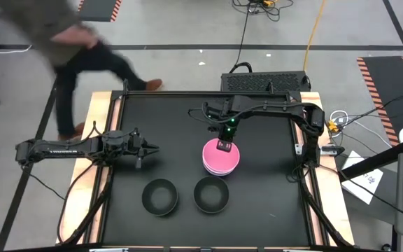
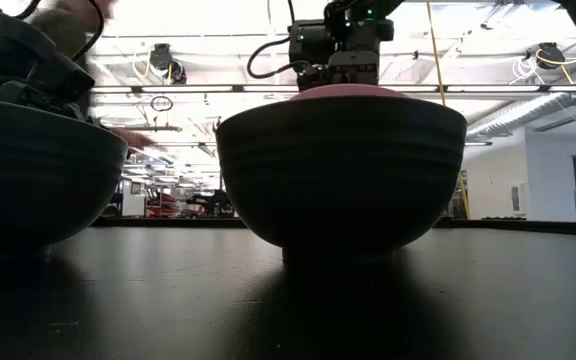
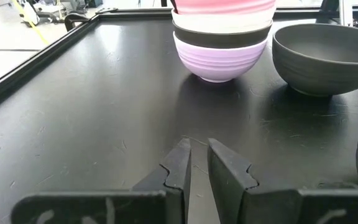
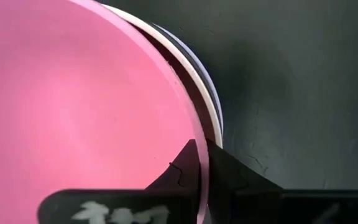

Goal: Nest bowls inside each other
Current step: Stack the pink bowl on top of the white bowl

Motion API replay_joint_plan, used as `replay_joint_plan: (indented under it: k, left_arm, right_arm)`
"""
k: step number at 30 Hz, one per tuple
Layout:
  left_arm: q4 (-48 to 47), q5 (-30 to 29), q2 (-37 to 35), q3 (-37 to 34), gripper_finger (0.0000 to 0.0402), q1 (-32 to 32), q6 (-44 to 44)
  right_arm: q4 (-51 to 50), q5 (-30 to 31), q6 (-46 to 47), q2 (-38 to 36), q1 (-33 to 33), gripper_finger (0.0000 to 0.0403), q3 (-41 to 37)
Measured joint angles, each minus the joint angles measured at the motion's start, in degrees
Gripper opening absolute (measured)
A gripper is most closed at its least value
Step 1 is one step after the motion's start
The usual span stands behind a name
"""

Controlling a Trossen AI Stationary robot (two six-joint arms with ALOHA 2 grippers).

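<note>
A stack of bowls (image 1: 220, 158) stands mid-table: lavender (image 3: 218, 62) at the bottom on the mat, then black, white (image 3: 222, 23) and pink (image 4: 73, 106) on top. My right gripper (image 1: 224, 145) is over the stack's far side, shut on the pink bowl. Two more black bowls (image 1: 159, 196) (image 1: 210, 194) stand upright near the front edge; they fill the low view. My left gripper (image 3: 199, 155) waits at the table's left, fingers nearly together with nothing between them. My right gripper pinches the pink bowl's rim (image 4: 199, 140) on its far side, one finger inside the bowl (image 4: 179, 171) and one outside (image 4: 232, 171). The fingers come from above, pointing steeply down. The pink bowl is upright in the white bowl, its rim a little off-centre from the white rim.
A raised black frame (image 1: 117, 98) borders the mat. A person (image 1: 75, 42) walks past beyond the table's far left corner. Bare mat lies left of the stack (image 3: 104, 93) and at the right side (image 1: 271, 189).
</note>
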Motion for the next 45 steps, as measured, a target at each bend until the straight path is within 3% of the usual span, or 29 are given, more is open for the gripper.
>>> replay_joint_plan:
  k: [13, 45]
  left_arm:
    - [0.0, 0.0, 0.0, 0.0, 0.0056, 0.0, 0.0]
    - [-0.1, 0.0, 0.0, 0.0, 0.0056, 0.0, -0.1]
  right_arm:
    - [-2.8, 6.9, 2.5, -0.1, 1.0, 0.0000, 0.1]
    - [-1.3, 8.6, 5.5, 0.0, 1.2, 0.0000, 0.1]
